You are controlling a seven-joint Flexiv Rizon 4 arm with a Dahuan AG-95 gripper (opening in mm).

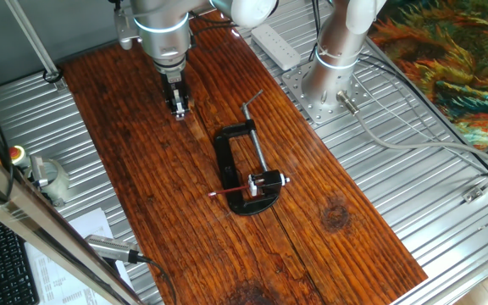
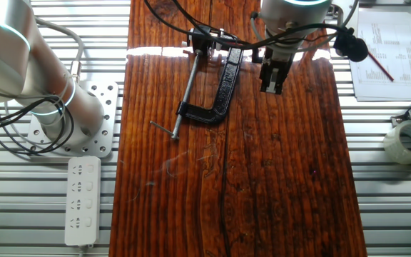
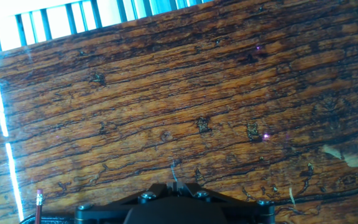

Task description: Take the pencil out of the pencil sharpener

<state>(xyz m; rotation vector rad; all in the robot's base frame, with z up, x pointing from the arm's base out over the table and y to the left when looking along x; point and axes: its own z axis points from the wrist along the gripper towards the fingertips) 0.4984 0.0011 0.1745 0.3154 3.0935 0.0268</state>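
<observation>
Pencil [image 1: 231,190]: thin red stick, lower centre of one fixed view, lying nearly flat w/ a slight tilt; right end runs into the sharpener, left end sticks out free past the clamp's curved base. In hand view a red stick w/ pale ferrule [image 3: 39,205] shows at bottom-left edge, likely the same pencil, mostly cut off.
Pencil sharpener [image 1: 268,181]: small black block w/ silvery end on its right, centre-low of one fixed view, sitting inside the clamp's mouth at the end of the screw rod. In the other fixed view it is at top centre [image 2: 215,37], small and partly hidden by cables.
Clamp [image 1: 227,157]: big black C-frame flat on the surface, centre of one fixed view; grey screw rod runs from upper right down to the sharpener. Other fixed view: upper centre [image 2: 223,89].
Hand [image 1: 177,103]: upper left of centre in one fixed view, pointing down, above bare wood, well apart from pencil + sharpener. Other fixed view: upper right of centre [image 2: 272,78], just right of the clamp frame. Fingers look close together, nothing between them; open/closed can't tell for sure.
Surface [image 1: 142,195]: dark-stained wood plank board on a ribbed metal bench.
Misc: white power strip [image 2: 81,200] lower left of other fixed view; tape roll [image 2: 409,141] at right edge.
</observation>
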